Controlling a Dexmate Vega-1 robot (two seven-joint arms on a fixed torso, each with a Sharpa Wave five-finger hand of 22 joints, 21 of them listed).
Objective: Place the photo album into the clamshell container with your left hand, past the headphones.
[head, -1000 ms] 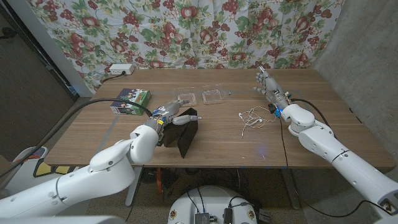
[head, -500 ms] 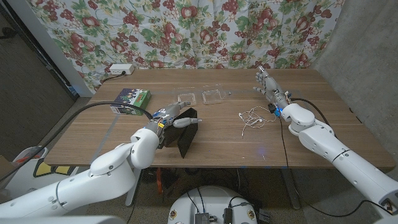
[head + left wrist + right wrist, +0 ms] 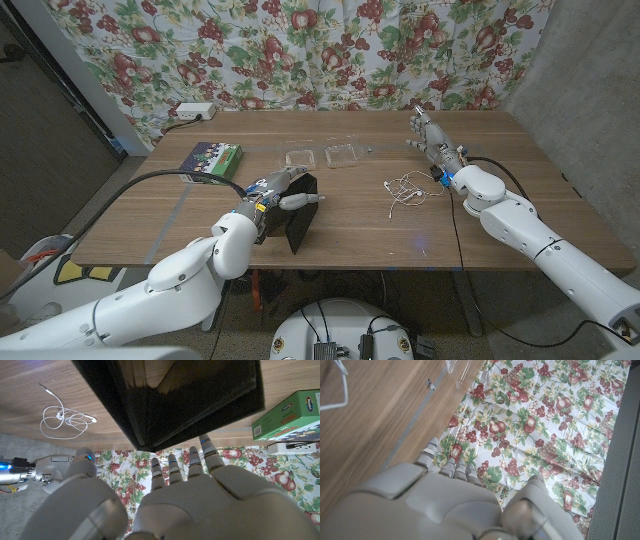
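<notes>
Head view first: the left hand (image 3: 283, 190) grips the black photo album (image 3: 297, 212) near the front edge of the wooden table (image 3: 500, 215), thumb on one side and fingers over its top, so that the album stands open like a tent on its lower edges. Behind it, toward the back of the table, lies the clear clamshell container (image 3: 322, 155), opened out flat. To the robot's right of the album, well apart from it, lies the tangle of white wired headphones (image 3: 405, 189). A green box (image 3: 211, 160) lies at the robot's left, and a white power strip (image 3: 193, 111) sits at the back edge below the floral curtain (image 3: 300, 50). The right hand (image 3: 435, 140) hovers empty beyond the headphones, its fingers apart.

Left wrist view: the fingers (image 3: 170, 467) of the left hand reach to the album's (image 3: 175, 400) glossy black cover; the headphones (image 3: 62, 415) lie on the wood, the green box (image 3: 287, 417) at the other side.

Right wrist view: the right hand (image 3: 445, 495) holds nothing, fingers extended, with the curtain (image 3: 550, 415) ahead and a corner of the clamshell container (image 3: 457, 367) just visible.
</notes>
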